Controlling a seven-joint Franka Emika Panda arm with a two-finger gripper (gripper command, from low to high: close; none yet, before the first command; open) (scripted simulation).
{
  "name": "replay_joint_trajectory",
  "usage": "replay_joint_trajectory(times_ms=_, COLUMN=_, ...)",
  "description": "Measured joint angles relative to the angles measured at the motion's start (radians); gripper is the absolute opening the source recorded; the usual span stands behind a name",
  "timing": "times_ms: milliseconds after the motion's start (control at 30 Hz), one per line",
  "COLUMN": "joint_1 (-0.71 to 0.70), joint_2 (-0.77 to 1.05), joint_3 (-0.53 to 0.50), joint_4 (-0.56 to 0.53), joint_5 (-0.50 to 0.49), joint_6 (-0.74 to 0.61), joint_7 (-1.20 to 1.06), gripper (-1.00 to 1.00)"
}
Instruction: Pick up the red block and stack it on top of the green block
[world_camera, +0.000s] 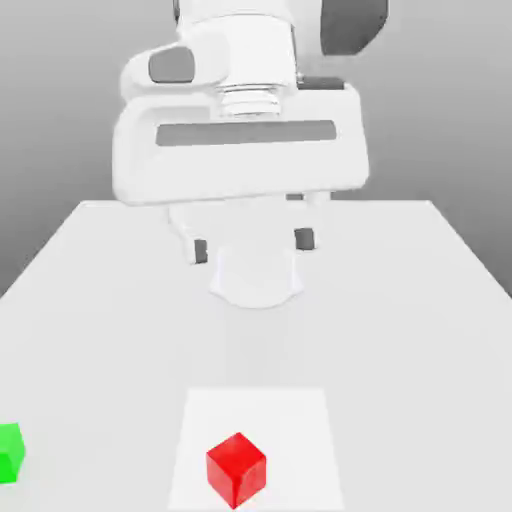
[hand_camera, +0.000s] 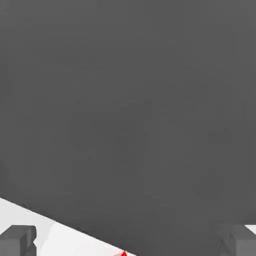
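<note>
Seen in the exterior view, with clock directions read from the centre of that view unless otherwise given: the robot arm (world_camera: 250, 60) at twelve o'clock, with the broad white hand (world_camera: 240, 170) below it and the dark-tipped fingers (world_camera: 305, 239) near the centre, spread wide apart, with nothing held between them. Beneath, the pale counter (world_camera: 420, 350), with the fingers well above the blocks' part of it. At six o'clock, a white square (world_camera: 300, 415) on the counter; on it, the red block (world_camera: 237, 470), turned with one upright edge towards the viewer and set towards the square's seven-to-eight o'clock side. At about eight o'clock, the green block (world_camera: 10, 455), partly cut off by the border of the view, off the white square and well apart from the red block, at roughly nine o'clock from it. Neither block stacked; both apart from the fingers. In the hand view: the two fingers widely separated at opposite sides, a large dark grey expanse, a bright strip of counter, and a small red corner of the red block.
</note>
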Motion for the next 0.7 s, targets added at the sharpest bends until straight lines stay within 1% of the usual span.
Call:
replay_joint_trajectory(times_ms=167, joint_1=-0.001, joint_2=0.180, joint_3=-0.004, joint_4=-0.039, joint_5=0.015, joint_6=0.072, joint_7=-0.151, gripper=0.00)
replay_joint_trajectory(times_ms=300, joint_1=-0.016, joint_2=0.320, joint_3=0.000, joint_4=-0.069, joint_5=-0.004, joint_6=0.134, joint_7=-0.246, gripper=0.00)
replay_joint_trajectory(times_ms=467, joint_1=-0.056, joint_2=0.500, joint_3=0.050, joint_4=-0.051, joint_5=0.046, joint_6=0.271, joint_7=-0.308, gripper=0.00)
replay_joint_trajectory(times_ms=500, joint_1=-0.063, joint_2=0.524, joint_3=0.059, joint_4=-0.047, joint_5=0.055, joint_6=0.291, joint_7=-0.315, gripper=-1.00)
replay_joint_trajectory(times_ms=700, joint_1=-0.067, joint_2=0.536, joint_3=0.064, joint_4=-0.045, joint_5=0.059, joint_6=0.299, joint_7=-0.318, gripper=-1.00)
